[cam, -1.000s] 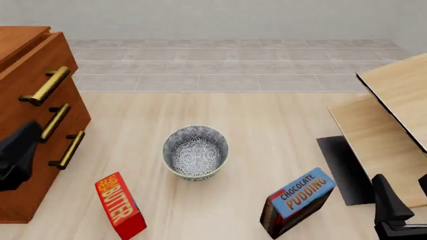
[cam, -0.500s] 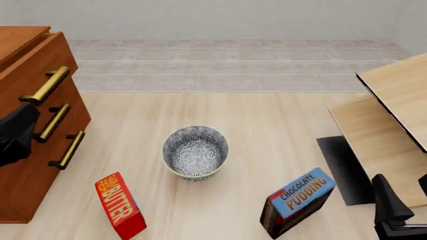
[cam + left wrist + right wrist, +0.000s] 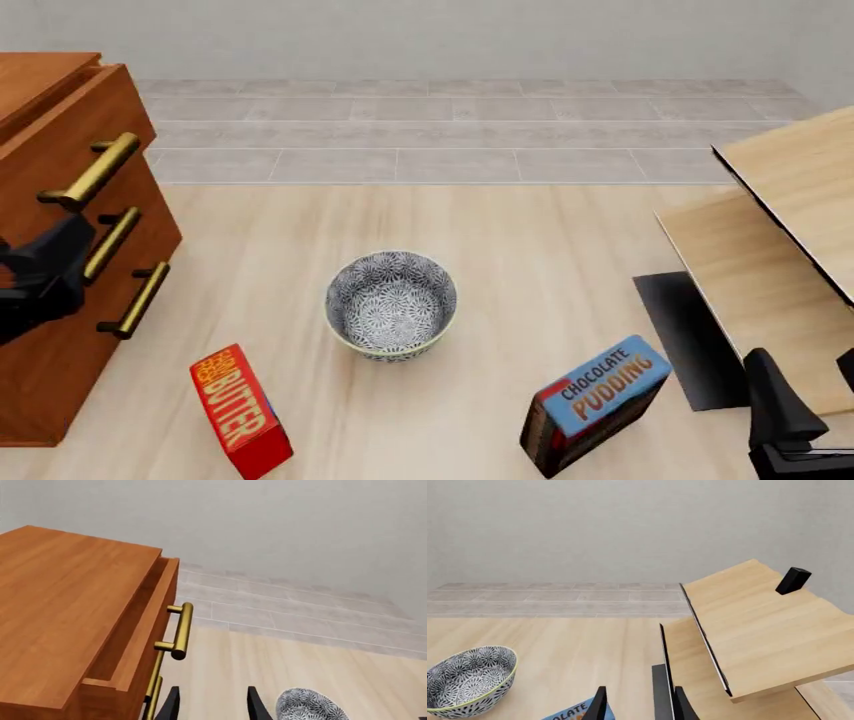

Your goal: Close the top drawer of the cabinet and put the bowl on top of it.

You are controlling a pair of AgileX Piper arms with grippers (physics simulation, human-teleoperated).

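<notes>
The reddish-brown cabinet (image 3: 47, 385) stands at the left. Its top drawer (image 3: 83, 118) is pulled out a little, and a gap shows behind the drawer front (image 3: 143, 630) under the cabinet top. The brass handle (image 3: 180, 630) sticks out from it. My left gripper (image 3: 60, 258) hovers open just in front of the drawer fronts, below the top handle, holding nothing. The black-and-white floral bowl (image 3: 391, 303) sits upright on the floor mid-scene, also in the left wrist view (image 3: 310, 707) and right wrist view (image 3: 467, 680). My right gripper (image 3: 807, 395) is open and empty, low at the right.
A red butter box (image 3: 240, 410) stands in front of the bowl to the left, a blue chocolate pudding box (image 3: 594, 405) to the right. Pale light-wood furniture (image 3: 781, 230) with tilted panels fills the right side. A grey tiled strip and wall lie beyond.
My left gripper has risen along the cabinet front and turned, its fingers now showing near the middle handle. The bowl, boxes and right arm have not moved.
</notes>
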